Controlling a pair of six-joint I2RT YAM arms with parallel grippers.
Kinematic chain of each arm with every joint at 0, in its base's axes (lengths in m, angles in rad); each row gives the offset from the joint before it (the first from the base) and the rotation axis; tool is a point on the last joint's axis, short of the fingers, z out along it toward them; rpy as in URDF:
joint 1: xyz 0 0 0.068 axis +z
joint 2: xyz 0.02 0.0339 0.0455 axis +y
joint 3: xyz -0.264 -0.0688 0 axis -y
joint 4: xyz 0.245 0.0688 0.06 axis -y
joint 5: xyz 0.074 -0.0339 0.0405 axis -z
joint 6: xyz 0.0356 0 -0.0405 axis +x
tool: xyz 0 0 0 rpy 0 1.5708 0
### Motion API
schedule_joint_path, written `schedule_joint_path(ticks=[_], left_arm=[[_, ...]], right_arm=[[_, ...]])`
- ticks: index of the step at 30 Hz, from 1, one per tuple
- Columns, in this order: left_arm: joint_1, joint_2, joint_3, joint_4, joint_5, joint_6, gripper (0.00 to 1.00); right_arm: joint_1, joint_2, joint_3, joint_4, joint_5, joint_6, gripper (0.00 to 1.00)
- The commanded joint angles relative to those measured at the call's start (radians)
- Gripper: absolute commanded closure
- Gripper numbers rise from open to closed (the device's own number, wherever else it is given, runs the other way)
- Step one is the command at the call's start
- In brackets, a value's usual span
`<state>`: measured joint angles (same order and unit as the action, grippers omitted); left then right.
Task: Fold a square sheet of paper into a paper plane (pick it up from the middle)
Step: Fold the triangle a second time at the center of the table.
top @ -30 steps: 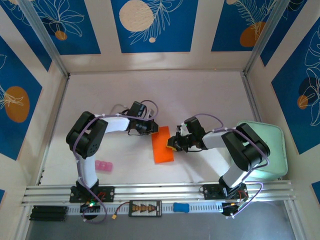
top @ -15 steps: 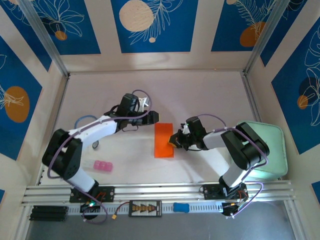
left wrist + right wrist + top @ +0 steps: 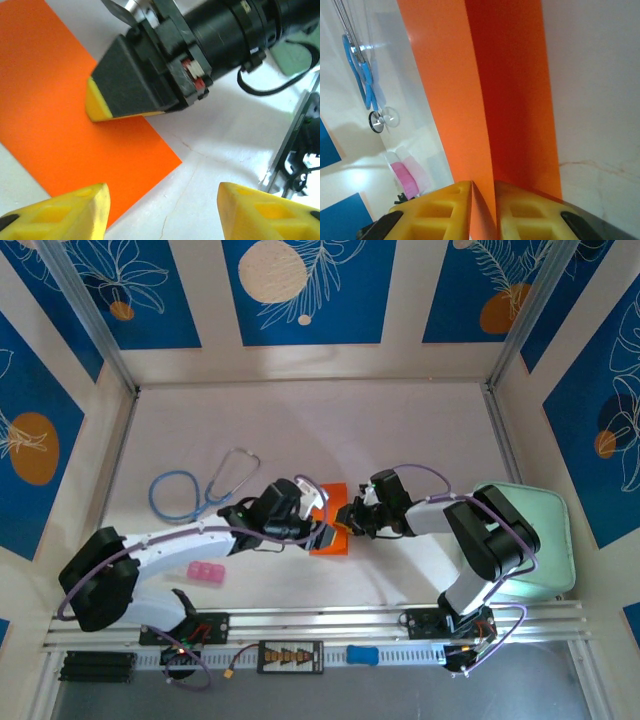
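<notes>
Currently the orange paper (image 3: pixel 45 100) lies folded on the white table (image 3: pixel 400 430) between the two arms, near its middle. The right gripper (image 3: pixel 482 202) has its fingers pinched together on a raised flap of that paper. The left gripper (image 3: pixel 162 210) sits at the paper's corner, fingers wide apart, holding nothing

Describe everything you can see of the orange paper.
The thin bright orange paper sheet is plain, unmarked and folded along a crease into a long rectangle. It lies on the white table between the arms. The right end effector pinches one layer at its edge; the open left end effector hovers over a corner.
</notes>
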<state>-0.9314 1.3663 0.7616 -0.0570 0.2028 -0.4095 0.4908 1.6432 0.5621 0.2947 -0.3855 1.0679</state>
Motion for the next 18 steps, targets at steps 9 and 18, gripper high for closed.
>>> schedule_joint_path(ticks=[9, 18], left_arm=[[-0.256, 0.168, 0.131, -0.139, -0.417, 0.239, 0.31], [-0.351, 0.298, 0.217, -0.184, -0.62, 0.32, 0.22]], right_arm=[[-0.021, -0.024, 0.024, -0.05, -0.07, -0.058, 0.82], [-0.027, -0.041, 0.017, -0.052, -0.072, -0.053, 0.81]])
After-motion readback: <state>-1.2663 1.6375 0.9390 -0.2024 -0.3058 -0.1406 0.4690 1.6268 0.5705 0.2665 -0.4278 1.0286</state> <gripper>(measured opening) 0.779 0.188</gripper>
